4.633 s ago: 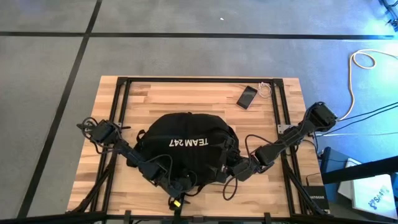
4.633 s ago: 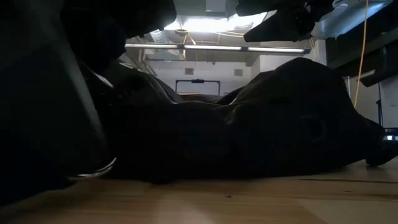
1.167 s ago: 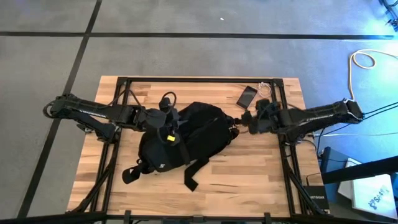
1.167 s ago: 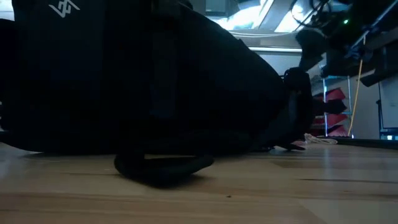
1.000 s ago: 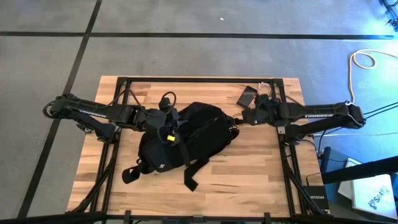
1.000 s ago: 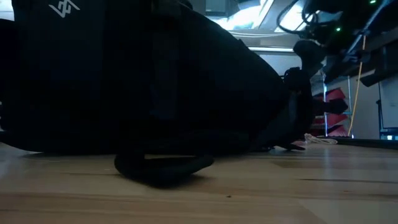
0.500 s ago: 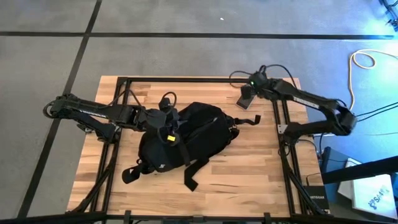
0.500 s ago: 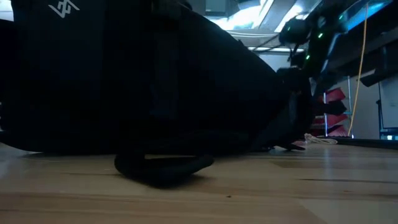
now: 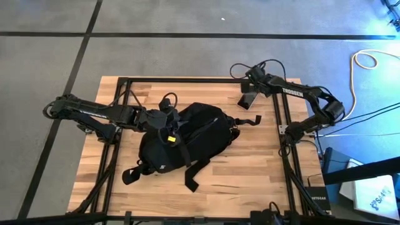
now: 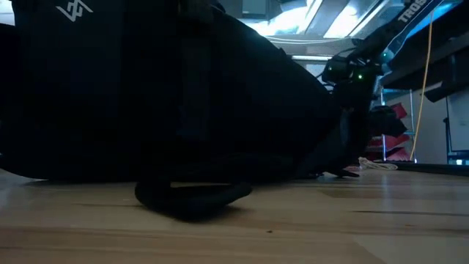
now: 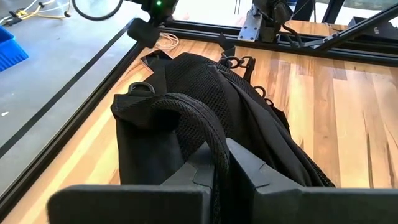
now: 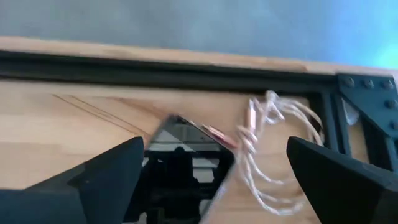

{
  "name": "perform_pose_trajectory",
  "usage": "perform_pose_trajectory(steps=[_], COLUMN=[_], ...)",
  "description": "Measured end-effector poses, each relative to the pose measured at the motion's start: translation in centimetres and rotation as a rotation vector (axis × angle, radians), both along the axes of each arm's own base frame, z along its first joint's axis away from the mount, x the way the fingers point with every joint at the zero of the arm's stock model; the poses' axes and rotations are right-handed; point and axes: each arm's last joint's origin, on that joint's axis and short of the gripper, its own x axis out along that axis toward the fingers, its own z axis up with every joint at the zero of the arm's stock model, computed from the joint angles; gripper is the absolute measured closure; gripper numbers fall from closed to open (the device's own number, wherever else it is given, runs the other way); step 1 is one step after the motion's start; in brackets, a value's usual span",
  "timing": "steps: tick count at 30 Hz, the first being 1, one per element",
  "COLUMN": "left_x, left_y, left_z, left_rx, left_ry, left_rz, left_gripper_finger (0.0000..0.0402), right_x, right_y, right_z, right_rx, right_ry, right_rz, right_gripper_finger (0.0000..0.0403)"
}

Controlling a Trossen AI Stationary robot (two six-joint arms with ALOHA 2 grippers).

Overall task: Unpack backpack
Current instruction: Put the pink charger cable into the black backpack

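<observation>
The backpack (image 9: 184, 140) is held up by a strap near the middle of the tabletop (image 9: 262, 178), its straps trailing toward the near edge and a small white logo visible on its lower part. The left arm is stretched almost level from the left edge of the tabletop, its wrist turned inward — the left gripper (image 9: 166, 129) is set at the backpack's upper left side, and in the left wrist view its fingers (image 11: 249, 168) are closed tight on a padded mesh strap (image 11: 199, 127) that arches up between them. The right arm is bent back on itself from its base at the right edge, the forearm reaching toward the far right corner, where the right gripper (image 9: 250, 84) is held above a black phone (image 9: 247, 97) — apparently not touching it, though this is hard to judge. In the right wrist view its fingers (image 12: 106, 171) are spread wide with nothing between them, and a coiled white cable (image 12: 273, 143) is seen just beside the phone.
</observation>
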Motion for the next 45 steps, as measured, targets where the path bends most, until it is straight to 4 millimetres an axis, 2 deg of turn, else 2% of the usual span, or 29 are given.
perform_pose_trajectory(steps=[8,13,16,20,33,37,45], left_x=[0.0,0.0,0.0,0.0,0.0,0.0,0.0], left_y=[0.0,0.0,0.0,0.0,0.0,0.0,0.0], left_z=[0.0,0.0,0.0,0.0,0.0,0.0,0.0], left_rx=[0.0,0.0,0.0,0.0,0.0,0.0,0.0], left_ry=[-0.001,-0.001,-0.001,-0.001,-0.001,-0.001,-0.001], left_rz=[0.0,-0.001,-0.001,-0.002,-0.001,-0.001,-0.001], left_gripper_finger=[0.0396,0.0396,0.0396,0.0396,0.0396,0.0396,0.0396], right_x=[-2.3,-2.4,-2.4,-2.5,-2.4,-2.2,-2.1], right_y=[0.2,0.2,-0.3,-0.8,-1.5,-1.6,-1.8], right_z=[-2.2,-3.2,-3.0,-3.7,-5.6,-5.6,-6.1], right_rx=[0.042,-0.015,-0.069,-0.037,-0.017,-0.047,-0.06], right_ry=[0.02,-0.028,-0.054,-0.088,-0.04,-0.083,-0.068], right_rz=[-0.11,-0.107,-0.132,-0.146,-0.167,-0.218,-0.249], right_gripper_finger=[0.0025,0.0053,0.0081,0.011,0.015,0.0182,0.0284])
